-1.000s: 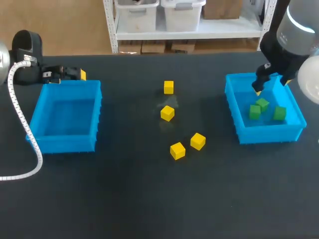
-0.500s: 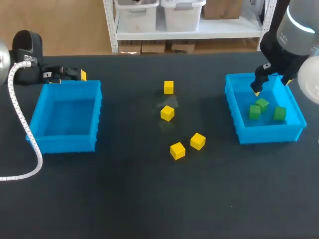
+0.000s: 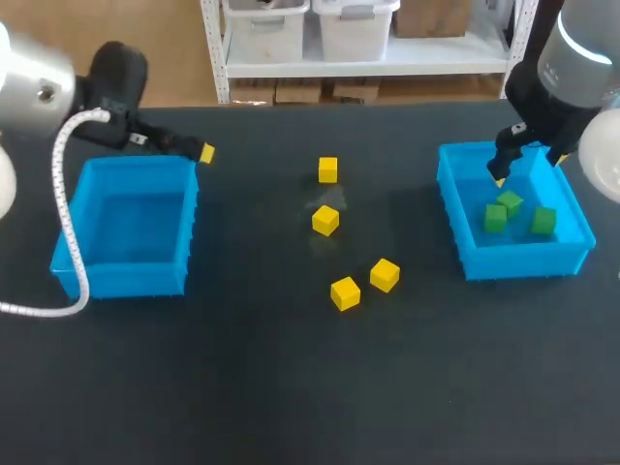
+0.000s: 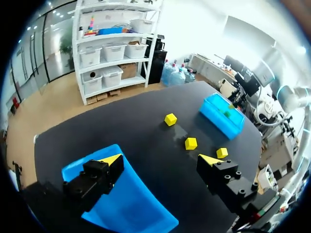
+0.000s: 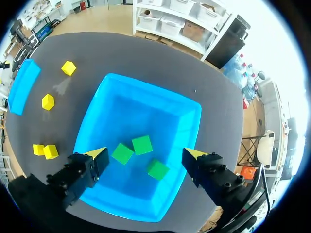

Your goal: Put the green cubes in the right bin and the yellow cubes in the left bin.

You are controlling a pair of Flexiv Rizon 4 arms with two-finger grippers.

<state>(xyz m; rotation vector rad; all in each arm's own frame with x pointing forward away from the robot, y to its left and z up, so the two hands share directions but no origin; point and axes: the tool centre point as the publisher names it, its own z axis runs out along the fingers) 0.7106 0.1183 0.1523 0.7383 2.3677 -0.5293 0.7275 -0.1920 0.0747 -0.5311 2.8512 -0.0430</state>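
My left gripper hangs by the far corner of the left bin, fingers spread wide and empty; that bin holds nothing, so the yellow half looks unstarted. Four yellow cubes lie loose on the counter between the bins. My right gripper hangs above the right bin, fingers open and gripping nothing, with three green cubes on the floor beneath, so the green half seems done.
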